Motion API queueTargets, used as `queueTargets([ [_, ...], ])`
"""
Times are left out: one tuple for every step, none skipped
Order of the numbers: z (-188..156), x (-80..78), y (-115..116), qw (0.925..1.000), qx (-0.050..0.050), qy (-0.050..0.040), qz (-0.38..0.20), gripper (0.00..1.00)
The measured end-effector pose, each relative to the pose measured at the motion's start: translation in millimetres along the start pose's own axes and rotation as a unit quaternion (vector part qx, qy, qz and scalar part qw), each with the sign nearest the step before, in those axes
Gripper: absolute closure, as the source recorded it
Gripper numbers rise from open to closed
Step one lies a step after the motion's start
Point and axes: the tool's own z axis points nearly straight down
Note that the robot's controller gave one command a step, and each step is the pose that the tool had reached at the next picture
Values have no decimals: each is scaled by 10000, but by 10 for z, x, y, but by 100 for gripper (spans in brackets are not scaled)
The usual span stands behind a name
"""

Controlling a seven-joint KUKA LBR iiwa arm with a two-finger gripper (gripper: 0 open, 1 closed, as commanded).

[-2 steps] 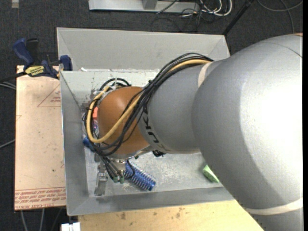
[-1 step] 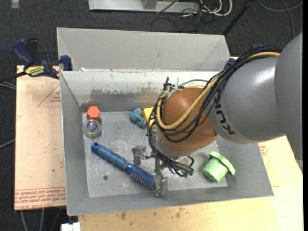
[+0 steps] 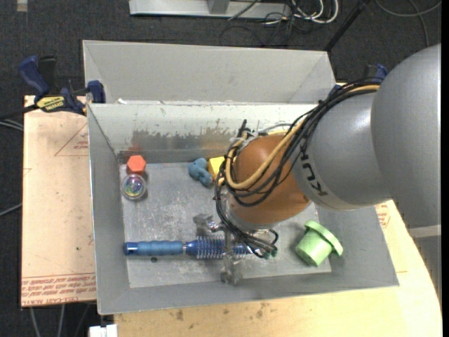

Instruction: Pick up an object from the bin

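The grey metal bin [image 3: 105,209] has a scuffed, scratched floor and sloping sheet walls. Six loose things lie in it, one of each kind.

Along the near wall lies a blue brush [image 3: 158,248]. Its smooth plastic handle points left and its coiled, bristly head points right. The gripper [image 3: 219,250] is down over that bristly head, under the robot's glossy orange wrist cover [image 3: 270,184], which is wrapped in black and yellow cables. Its metal fingers [image 3: 230,274] are spread apart and released, one on the far side of the brush and one on the near side. The brush head lies between them, but they are not closed on it. The near finger is close to the near wall.

To the right, apart from the gripper, a light green plastic spool [image 3: 314,244] with a flared rim lies tilted on the floor. It lies up against the right wall.

In the far left corner an orange hexagonal block [image 3: 136,163] sits just beside a shiny, iridescent round piece [image 3: 133,187]. At the far middle, a soft-looking blue lump [image 3: 200,171] touches a small yellow piece [image 3: 216,164] that the wrist cover partly hides.

The floor between the brush and the far things is bare.
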Motion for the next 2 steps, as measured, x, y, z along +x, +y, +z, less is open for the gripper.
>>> queueTargets([
  [-836, -723, 285, 9945, 4, -41, -1042, 0],
  [-63, -68, 435, 9947, 3, -11, -1032, 0],
])
